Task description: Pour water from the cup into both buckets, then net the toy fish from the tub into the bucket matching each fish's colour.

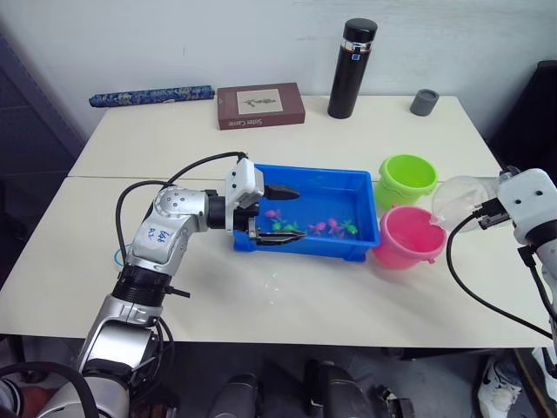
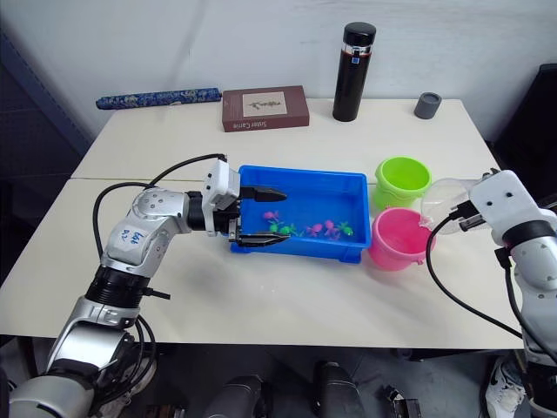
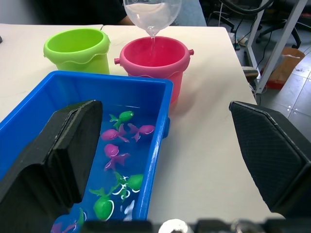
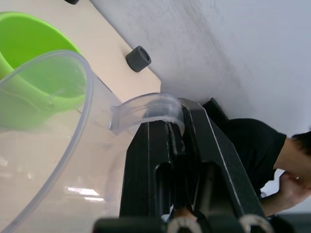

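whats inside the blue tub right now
The blue tub holds shallow water with small pink and green toy fish. One finger of the open left gripper hovers above and covers the tub's near corner, so anything there is hidden.

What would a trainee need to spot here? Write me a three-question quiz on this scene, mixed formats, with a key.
1. Multiple choice: The clear cup held by the right end effector is tipped over which container? A) the green bucket B) the pink bucket C) the blue tub
2. True or false: The left end effector is open, with no finger inside the tub.
3. Fill in: The toy fish lying in the tub are pink and ____.

Key: 1 B; 2 true; 3 green.
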`<state>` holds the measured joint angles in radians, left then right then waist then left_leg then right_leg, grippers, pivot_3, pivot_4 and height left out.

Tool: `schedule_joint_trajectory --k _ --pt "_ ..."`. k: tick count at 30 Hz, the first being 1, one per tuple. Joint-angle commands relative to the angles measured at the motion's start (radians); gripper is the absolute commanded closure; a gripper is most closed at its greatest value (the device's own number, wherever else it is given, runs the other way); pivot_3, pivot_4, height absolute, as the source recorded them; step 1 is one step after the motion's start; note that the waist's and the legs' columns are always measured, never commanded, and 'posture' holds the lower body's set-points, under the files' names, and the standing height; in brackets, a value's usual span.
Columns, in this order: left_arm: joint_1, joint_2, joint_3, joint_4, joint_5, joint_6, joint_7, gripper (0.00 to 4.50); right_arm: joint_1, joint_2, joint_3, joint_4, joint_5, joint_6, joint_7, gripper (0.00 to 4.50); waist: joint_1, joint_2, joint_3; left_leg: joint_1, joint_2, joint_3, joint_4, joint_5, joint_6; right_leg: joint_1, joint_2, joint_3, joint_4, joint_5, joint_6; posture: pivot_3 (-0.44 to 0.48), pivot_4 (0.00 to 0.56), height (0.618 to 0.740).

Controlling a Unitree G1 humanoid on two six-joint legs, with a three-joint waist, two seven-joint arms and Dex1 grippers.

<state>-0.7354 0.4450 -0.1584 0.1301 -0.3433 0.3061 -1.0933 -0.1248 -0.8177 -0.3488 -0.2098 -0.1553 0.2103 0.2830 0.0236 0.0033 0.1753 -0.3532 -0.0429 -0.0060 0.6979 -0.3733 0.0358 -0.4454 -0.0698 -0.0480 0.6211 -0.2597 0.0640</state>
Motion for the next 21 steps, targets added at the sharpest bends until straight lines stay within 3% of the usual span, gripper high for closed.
schedule_joint_trajectory --k 1,13,21 --pt "-0.003 -0.001 0.014 -0.028 -0.001 -0.014 0.000 0.00 -0.012 -0.024 -0.012 -0.010 -0.030 -0.046 -0.006 4.43 0.000 0.000 0.000 0.000 0.000 0.000 0.000 0.000 0.000 0.000 0.000 0.000 0.000 0.000 0.000 0.000 0.150 0.739" --pt "0.002 0.000 0.013 -0.033 -0.001 -0.015 0.001 0.00 -0.014 -0.017 -0.020 0.003 -0.059 -0.087 0.004 4.43 0.000 0.000 0.000 0.000 0.000 0.000 0.000 0.000 0.000 0.000 0.000 0.000 0.000 0.000 0.000 0.000 0.150 0.739" --pt "0.008 0.002 0.015 -0.038 -0.001 -0.009 0.005 0.00 -0.053 0.032 -0.040 -0.011 0.043 0.042 0.063 4.43 -0.001 0.000 0.000 0.000 0.000 0.000 0.001 0.000 0.000 0.000 0.000 0.000 0.001 0.000 0.000 0.000 0.150 0.739"
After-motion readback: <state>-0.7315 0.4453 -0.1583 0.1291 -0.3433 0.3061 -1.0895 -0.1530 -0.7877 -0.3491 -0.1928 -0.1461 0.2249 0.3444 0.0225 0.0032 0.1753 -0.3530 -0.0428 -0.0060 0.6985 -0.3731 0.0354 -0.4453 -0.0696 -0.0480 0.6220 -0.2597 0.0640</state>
